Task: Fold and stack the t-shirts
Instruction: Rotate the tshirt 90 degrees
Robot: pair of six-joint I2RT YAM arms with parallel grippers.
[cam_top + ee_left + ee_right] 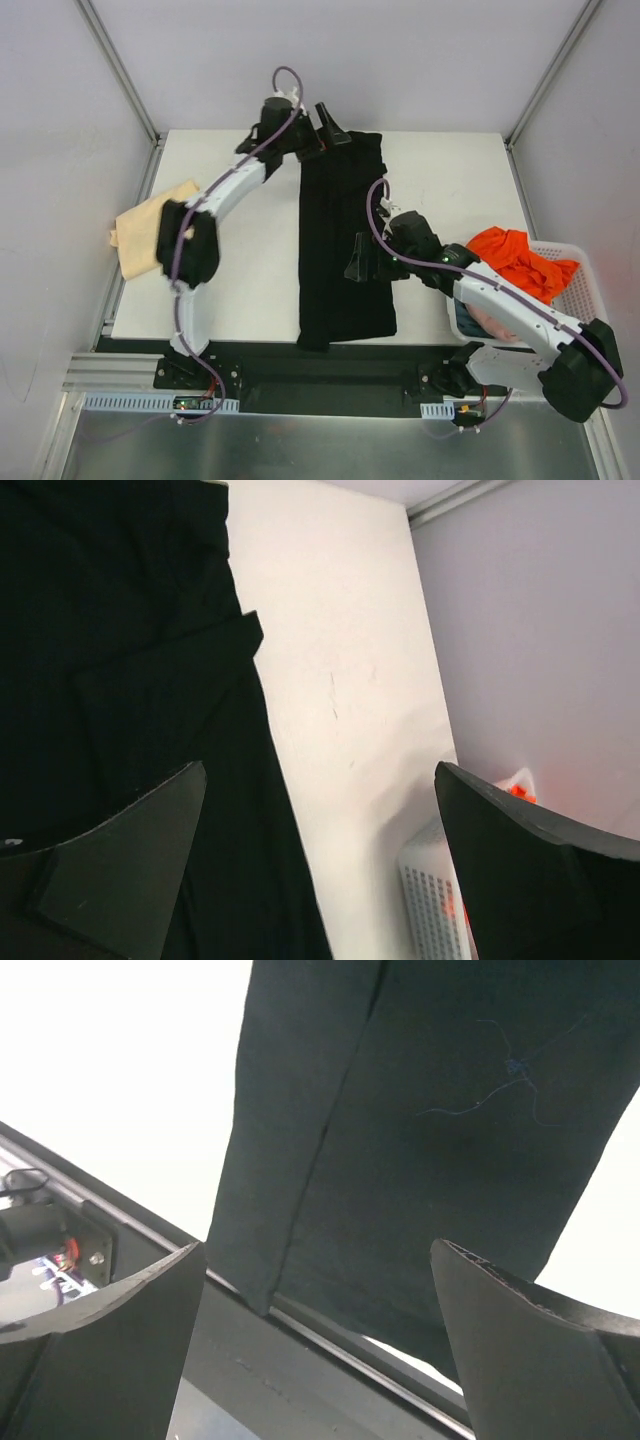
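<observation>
Black t-shirt [340,250]: lies as a long narrow strip down the middle of the table [250,290], sides folded in, its near end reaching over the table's near edge
Left gripper [335,128]: spread wide and holding nothing, above the strip's far left corner; in the left wrist view one finger is over the black cloth and the other in front of the white basket and the wall
Right gripper [358,258]: spread wide and holding nothing, over the strip's right side about halfway along; in the right wrist view the cloth's near end lies between and beyond the fingers, a lengthwise fold line showing
Contact: I cannot tell whether either gripper touches the cloth
Tan t-shirt [150,235]: folded flat at the table's left edge, partly hanging off, well apart from both grippers
Orange t-shirt [520,260]: bunched in the white mesh basket [580,290] at the table's right side
Pink t-shirt [495,322]: in the same basket, mostly hidden under the right arm
</observation>
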